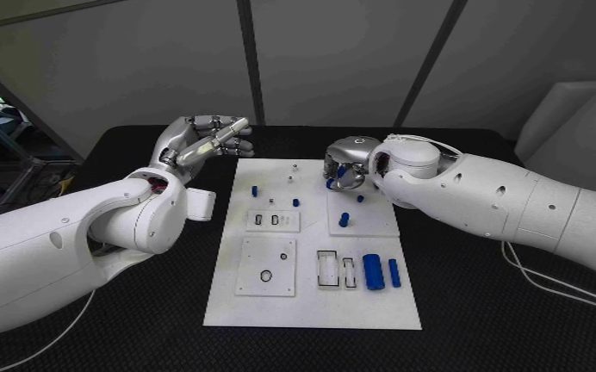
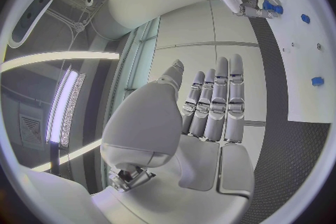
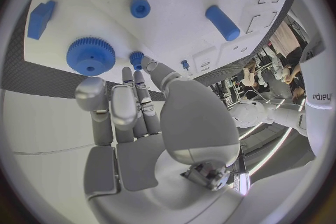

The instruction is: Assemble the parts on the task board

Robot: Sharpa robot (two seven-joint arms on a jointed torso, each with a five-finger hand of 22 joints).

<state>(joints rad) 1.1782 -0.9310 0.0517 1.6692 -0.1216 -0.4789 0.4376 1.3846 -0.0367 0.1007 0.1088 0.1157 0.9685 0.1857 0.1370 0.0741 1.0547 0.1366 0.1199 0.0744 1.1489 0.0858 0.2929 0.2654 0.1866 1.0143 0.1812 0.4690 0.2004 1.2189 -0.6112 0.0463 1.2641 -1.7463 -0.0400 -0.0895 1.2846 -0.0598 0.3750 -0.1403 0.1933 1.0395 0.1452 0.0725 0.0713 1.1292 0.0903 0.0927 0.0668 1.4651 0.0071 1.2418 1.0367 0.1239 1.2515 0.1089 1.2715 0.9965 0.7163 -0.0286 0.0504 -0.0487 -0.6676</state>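
White task board (image 1: 311, 303) lies at the centre of the black worktop (image 1: 472, 303). Left hand (image 1: 205, 141) is raised beside the board's far left corner, fingers (image 2: 217, 101) straight, close together, holding nothing. Right hand (image 1: 348, 164) reaches down over the board's far right part, fingers (image 3: 129, 103) curled beside a blue gear (image 3: 91, 56), grasping nothing visible. Blue cylinders (image 1: 373, 271) lie at the near right.

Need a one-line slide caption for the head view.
Right hand reaches over the white board; left hand raised, empty, beside it.
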